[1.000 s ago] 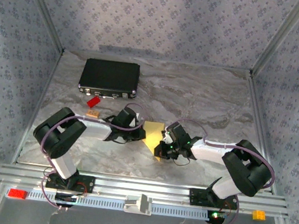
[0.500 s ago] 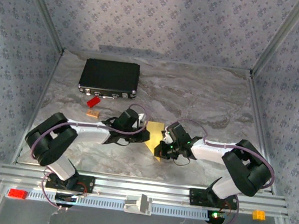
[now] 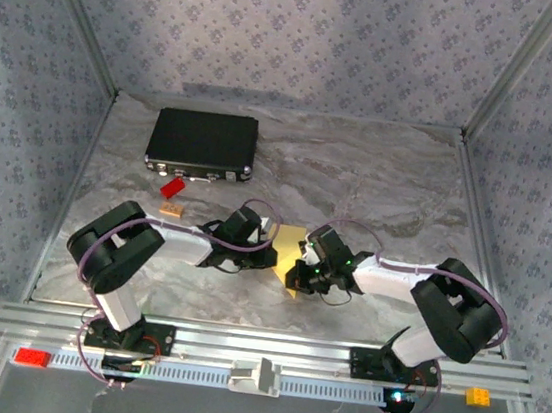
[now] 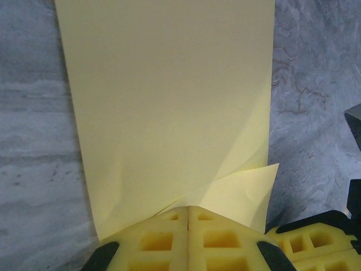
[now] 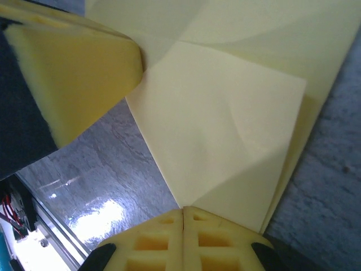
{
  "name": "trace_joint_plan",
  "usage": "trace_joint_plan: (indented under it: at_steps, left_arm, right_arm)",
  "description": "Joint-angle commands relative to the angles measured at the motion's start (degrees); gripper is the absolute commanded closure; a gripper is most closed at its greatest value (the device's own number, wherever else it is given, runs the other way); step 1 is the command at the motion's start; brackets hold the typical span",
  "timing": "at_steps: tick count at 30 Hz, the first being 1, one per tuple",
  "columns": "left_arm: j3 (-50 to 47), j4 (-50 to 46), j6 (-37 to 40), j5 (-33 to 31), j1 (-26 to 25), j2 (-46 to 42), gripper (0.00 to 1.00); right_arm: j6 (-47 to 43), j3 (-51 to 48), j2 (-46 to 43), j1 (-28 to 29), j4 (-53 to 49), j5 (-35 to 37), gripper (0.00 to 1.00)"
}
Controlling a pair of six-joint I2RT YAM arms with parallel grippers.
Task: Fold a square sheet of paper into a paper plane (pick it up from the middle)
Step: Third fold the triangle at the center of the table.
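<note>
Since earlier, left gripper (image 3: 264, 251) sits further toward 3 o'clock, over pale-yellow square paper sheet (image 3: 290, 239), fingers pressed together beside folded corner flap. Opposite, right gripper (image 3: 298, 272) pressed together at sheet's 4 o'clock edge. Sheet lies on grey marbled table (image 3: 390, 180), centre. Black rectangular case (image 3: 203, 140) far, 11 o'clock.

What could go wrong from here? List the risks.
The shut left gripper and shut right gripper sit close together on the thin pale-yellow folded paper sheet; they might collide.
The folded corner flap looks loosely creased and could spring open.
Pressed paper may slide on the marbled tabletop.
</note>
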Motion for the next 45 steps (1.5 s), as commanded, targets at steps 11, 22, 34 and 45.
trace_joint_plan:
  at_steps: [11,22,34,45]
  left_arm:
    - [-0.5,-4.0,1.3,-2.5,0.0,2.1,1.0]
    - [-0.7,-3.6,1.3,-2.3,-0.1,2.5,1.0]
    - [-0.7,-3.7,1.4,-2.4,0.1,3.9,1.0]
    - [-1.7,-1.5,0.6,-2.2,0.1,2.5,1.0]
  right_arm:
    - [-2.0,4.8,-1.7,-0.1,-5.1,0.8,1.0]
    - [-2.7,6.4,4.6,1.2,-2.6,-0.2,1.0]
    - [0.1,-6.5,-4.6,1.4,-1.5,-0.2,0.97]
    - [-0.2,-3.7,-18.4,1.1,-10.0,4.7,0.97]
